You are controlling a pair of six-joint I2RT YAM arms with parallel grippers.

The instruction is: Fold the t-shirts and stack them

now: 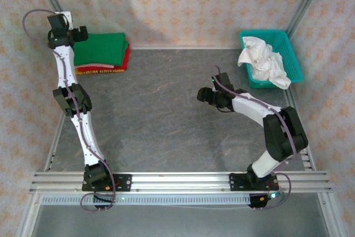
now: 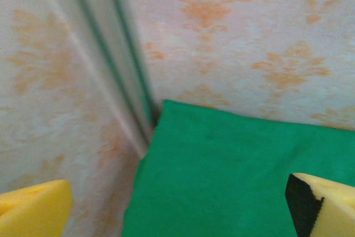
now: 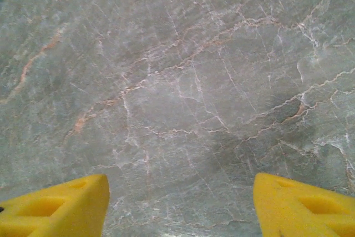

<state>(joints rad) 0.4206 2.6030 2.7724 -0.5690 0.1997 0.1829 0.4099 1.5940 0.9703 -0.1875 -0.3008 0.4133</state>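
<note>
A folded stack of t-shirts lies at the table's back left corner. The green t-shirt is on top, a red one is under it, and a yellow-orange edge shows at the bottom. A pink shirt is partly visible in the stack. My left gripper hovers open over the green shirt's left edge, holding nothing. My right gripper hangs open over bare table right of centre, with nothing between its yellow fingers.
A teal basket at the back right holds a crumpled white cloth. The grey marbled table is ringed by patterned walls and metal frame posts. The stack sits close against the back wall.
</note>
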